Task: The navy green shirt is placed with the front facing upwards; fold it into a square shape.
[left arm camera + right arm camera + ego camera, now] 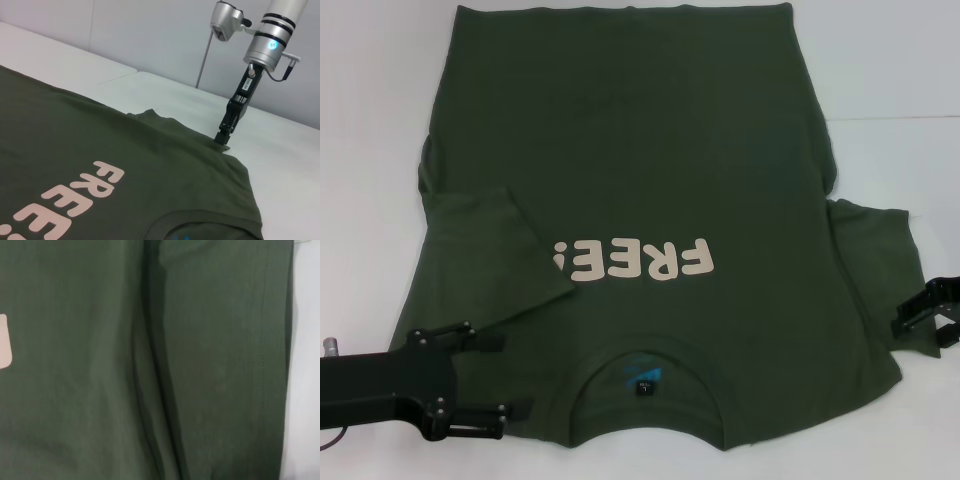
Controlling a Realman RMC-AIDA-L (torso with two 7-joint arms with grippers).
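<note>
Shirt [650, 200] flat on table [900, 80], collar near robot, left sleeve already folded in. Left gripper [485, 385] wide at left shoulder. Right gripper [928, 318] on right sleeve, fingers parted. Pinch sleeve hem; fold inward squarely.

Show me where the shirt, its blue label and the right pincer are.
shirt [650, 160]: head view, plain back half.
label [645, 376]: head view, inside collar.
right pincer [926, 325]: head view, between its fingertips.

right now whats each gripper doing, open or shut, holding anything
Left gripper: open, fingers spread at the shirt's collar-side corner, gripping nothing.
Right gripper: at the edge of the right sleeve; open or shut cannot be told.
</note>
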